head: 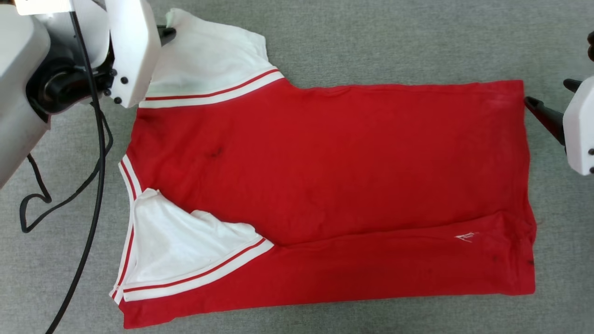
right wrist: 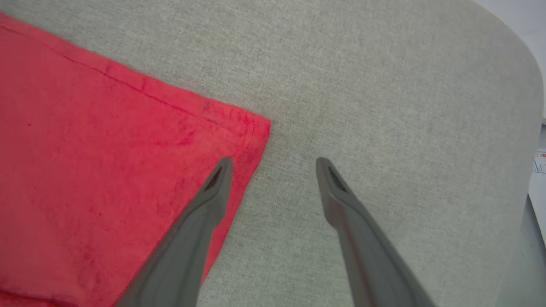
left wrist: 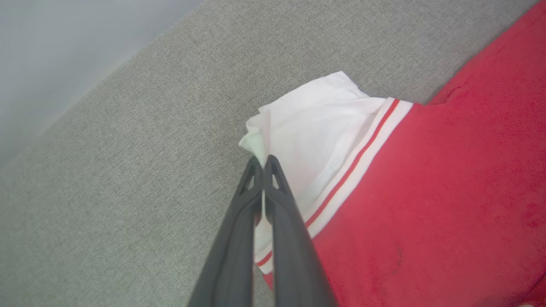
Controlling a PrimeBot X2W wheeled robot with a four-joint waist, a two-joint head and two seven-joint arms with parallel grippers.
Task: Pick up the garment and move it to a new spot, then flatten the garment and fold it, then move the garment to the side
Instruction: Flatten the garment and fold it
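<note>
Grey cloth (head: 371, 41) bears the garment (head: 325, 185): left jaws clamp its sleeve (left wrist: 307, 128), right jaws gape at its hem (right wrist: 256, 140)

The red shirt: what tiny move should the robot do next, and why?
Probably close the right gripper on the hem corner of the garment. It is open astride that corner, while the left gripper is shut on the white sleeve, so both could fold that side.
</note>
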